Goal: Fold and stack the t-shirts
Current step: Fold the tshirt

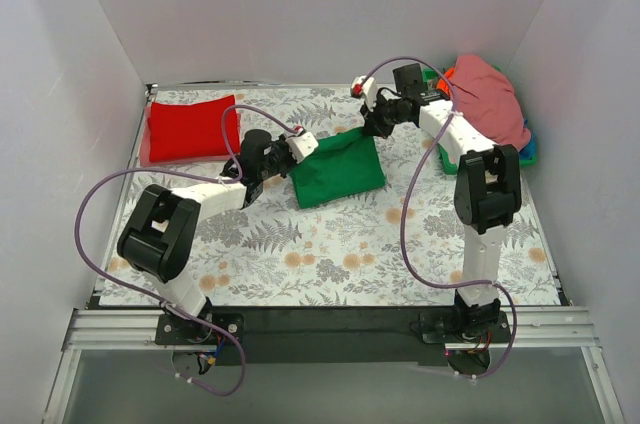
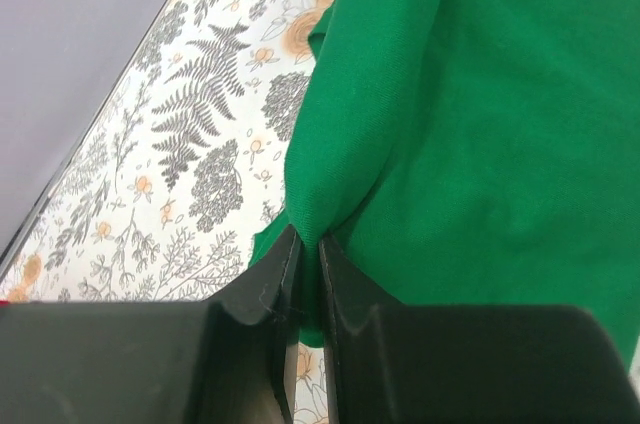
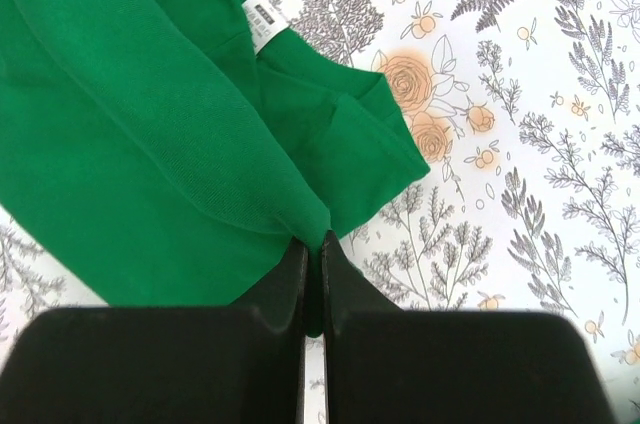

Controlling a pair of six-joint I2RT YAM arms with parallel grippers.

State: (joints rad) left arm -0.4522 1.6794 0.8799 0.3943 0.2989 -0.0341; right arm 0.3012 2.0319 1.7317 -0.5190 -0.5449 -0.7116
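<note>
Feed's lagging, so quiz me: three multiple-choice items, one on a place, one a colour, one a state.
1. Where is the folded red shirt? A. far left corner of the table B. near right corner C. mid-table
2. What colour is the shirt the right tool pinches? A. orange B. green C. pink
3. The left tool is: A. wide open B. shut on the green shirt C. shut on nothing
Answers: A, the top view shows it far left; B, green cloth is pinched in it; B, it clamps a green fold.
</note>
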